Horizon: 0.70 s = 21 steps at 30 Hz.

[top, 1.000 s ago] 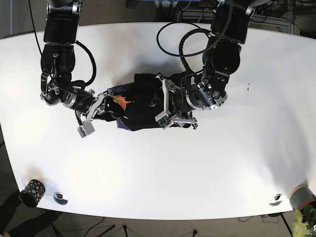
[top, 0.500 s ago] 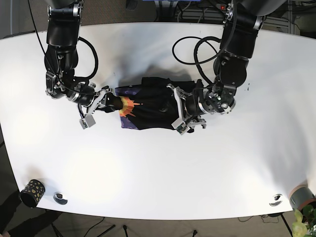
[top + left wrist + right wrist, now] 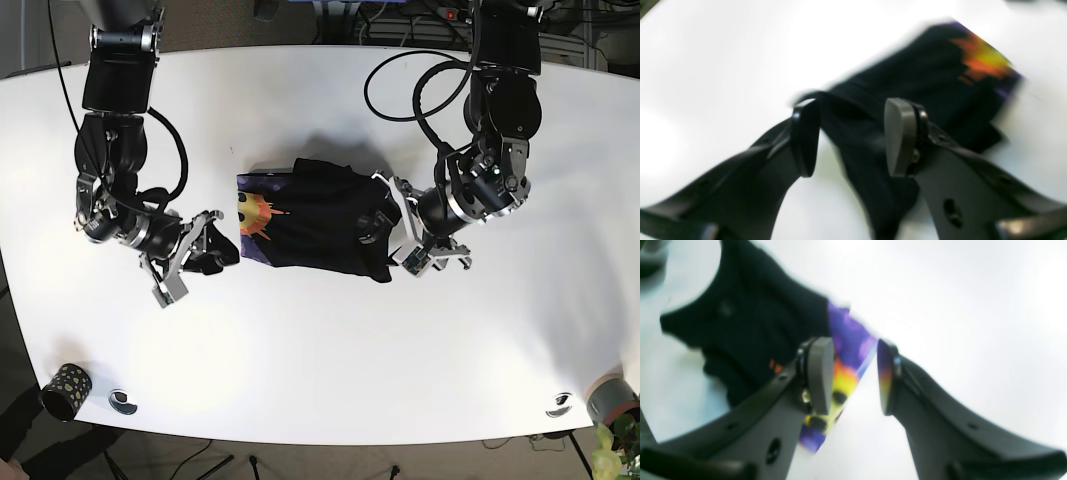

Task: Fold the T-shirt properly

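From base view we see the folded black T-shirt [image 3: 312,218] mid-tabletop [image 3: 320,350], w/ both pincers apart & empty beside it. Wrist views add blurred detail: left pincer [image 3: 850,136] faces soft dark cloth, right pincer [image 3: 853,373] the purple-orange print.

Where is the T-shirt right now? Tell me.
In the base view the T-shirt lies folded near the middle of the white table, between the open right claw and the open left claw.

Black arms [image 3: 118,120], looping black cables [image 3: 415,95], grey-padded pincer fingers [image 3: 898,136].
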### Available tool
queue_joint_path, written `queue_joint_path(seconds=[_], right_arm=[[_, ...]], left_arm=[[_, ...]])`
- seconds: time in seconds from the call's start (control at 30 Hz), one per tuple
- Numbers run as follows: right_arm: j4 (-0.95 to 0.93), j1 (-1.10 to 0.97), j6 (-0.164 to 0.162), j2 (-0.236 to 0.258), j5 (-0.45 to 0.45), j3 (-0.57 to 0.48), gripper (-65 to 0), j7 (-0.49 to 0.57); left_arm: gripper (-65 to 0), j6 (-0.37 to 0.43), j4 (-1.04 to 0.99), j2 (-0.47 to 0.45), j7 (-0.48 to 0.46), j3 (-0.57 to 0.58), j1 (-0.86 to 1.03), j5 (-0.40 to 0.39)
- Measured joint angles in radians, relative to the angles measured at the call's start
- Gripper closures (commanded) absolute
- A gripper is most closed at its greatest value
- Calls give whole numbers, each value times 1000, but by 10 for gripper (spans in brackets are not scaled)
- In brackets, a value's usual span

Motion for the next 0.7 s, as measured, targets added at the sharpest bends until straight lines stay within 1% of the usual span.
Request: queue_joint_path(seconds=[0.03, 0.07, 0.17, 0.2, 0.27, 0.3, 0.37, 0.43, 0.5, 0.57, 0.63, 0.7], right_arm=[[-30, 24, 2, -3, -23, 1, -203, 6], [-49, 44, -5, -9, -54, 2, -203, 11], [-151, 111, -10, -40, -135, 6, -203, 26], [-178, 128, -4, -53, -159, 6, -203, 34], [-231, 152, -3, -90, -232, 3, -203, 86], [-247, 158, -4, -101, -248, 2, -203, 113], [-288, 168, -2, -128, -312, 2, -203, 178], [-324, 174, 1, -145, -372, 2, -203, 214], [-355, 171, -3, -158, -428, 2, -203, 245], [-373, 164, -1, -161, -454, 3, -203, 265], [-384, 153, -2, -157, -452, 5, -201, 275], [-376, 130, -1, -147, -448, 7, -201, 290]], left_arm=[[-288, 0, 10, -1, 13, -2, 11, 0], [-288, 1, 10, 3, 14, 0, 13, 0], [-288, 18, 11, 19, 16, 31, 40, 21], [-288, 18, 10, 28, 15, 47, 49, 28], [-288, 10, 0, 57, 13, 85, 74, 34], [-288, 5, -9, 68, 15, 95, 77, 42], [-288, 3, -35, 95, 16, 117, 84, 61], [-288, 5, -69, 105, 10, 125, 76, 71], [-288, 8, -137, 116, -2, 122, 62, 98], [-288, 8, -220, 115, -21, 117, 44, 106], [-288, 2, -274, 100, -82, 109, 27, 95], [-288, -12, -322, 77, -114, 95, -5, 79]])
